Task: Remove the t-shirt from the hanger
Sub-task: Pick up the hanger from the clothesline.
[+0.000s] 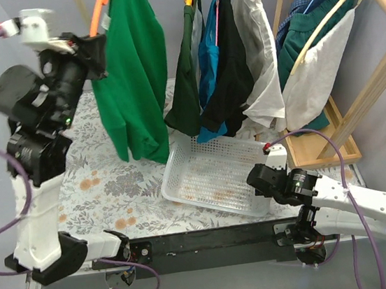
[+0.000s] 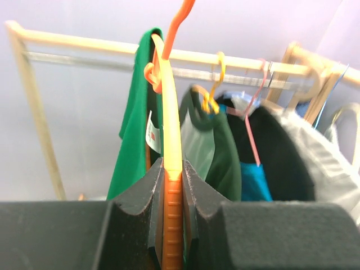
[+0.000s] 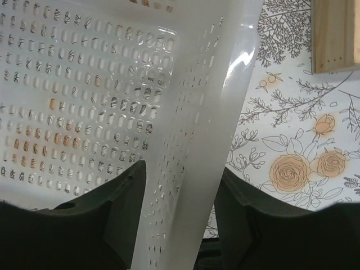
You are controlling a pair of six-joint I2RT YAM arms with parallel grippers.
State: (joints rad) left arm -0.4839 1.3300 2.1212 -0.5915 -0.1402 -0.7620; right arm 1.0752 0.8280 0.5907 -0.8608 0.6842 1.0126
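Note:
A bright green t-shirt (image 1: 131, 74) hangs on an orange hanger (image 1: 99, 11), held up clear of the rail at the upper left. My left gripper (image 1: 94, 54) is shut on the hanger's arm. In the left wrist view the orange hanger (image 2: 171, 140) runs up between the two dark fingers of the left gripper (image 2: 172, 185), with the green t-shirt (image 2: 132, 146) draped over its far side. My right gripper (image 1: 257, 179) is low at the white basket's near right corner. In the right wrist view the right gripper (image 3: 180, 191) has a finger on each side of the basket wall (image 3: 208, 112), not yet shut on it.
The white perforated basket (image 1: 174, 164) lies tilted on the floral tablecloth (image 1: 106, 183). Behind it a wooden rack (image 1: 381, 72) carries several other garments: dark green (image 1: 186, 89), black (image 1: 230, 76), white (image 1: 263, 58) and more at the right.

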